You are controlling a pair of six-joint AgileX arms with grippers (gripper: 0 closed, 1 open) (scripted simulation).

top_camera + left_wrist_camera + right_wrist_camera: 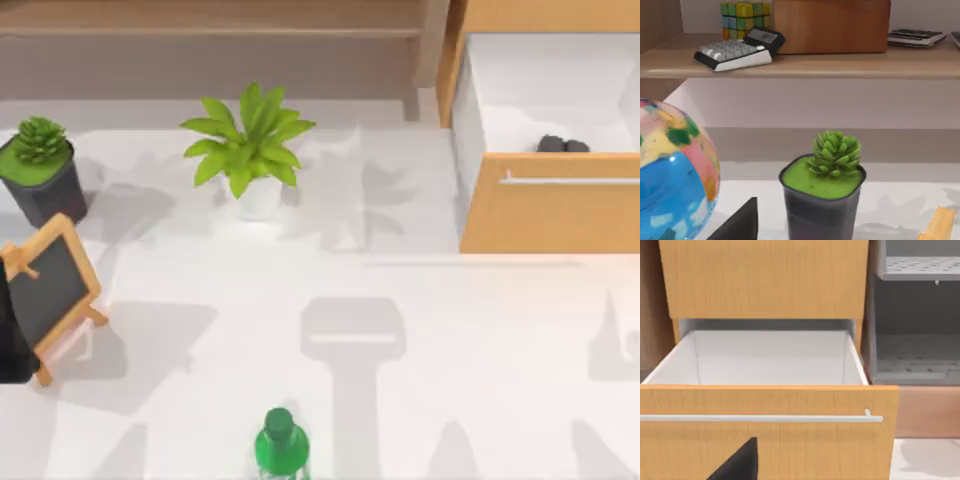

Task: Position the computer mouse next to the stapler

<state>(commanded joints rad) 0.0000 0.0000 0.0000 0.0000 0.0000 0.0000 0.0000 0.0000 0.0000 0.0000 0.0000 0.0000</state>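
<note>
The computer mouse (562,145), small, dark and two-humped, lies inside the open white drawer (520,100) at the table's back right. In the right wrist view the drawer's wooden front (765,440) with its silver handle bar (760,418) stands close ahead; the mouse is hidden behind that front. A dark part of my right gripper (740,462) pokes in at the picture's edge. A dark part of my left gripper (740,222) sits low near the succulent pot (822,200). The stapler is out of view.
A leafy plant in a white pot (252,150) stands at the back centre. The succulent pot (40,170) and a small chalkboard easel (50,290) are at the left. A green bottle (280,445) is at the front edge. A colourful globe (670,175) is beside the left gripper.
</note>
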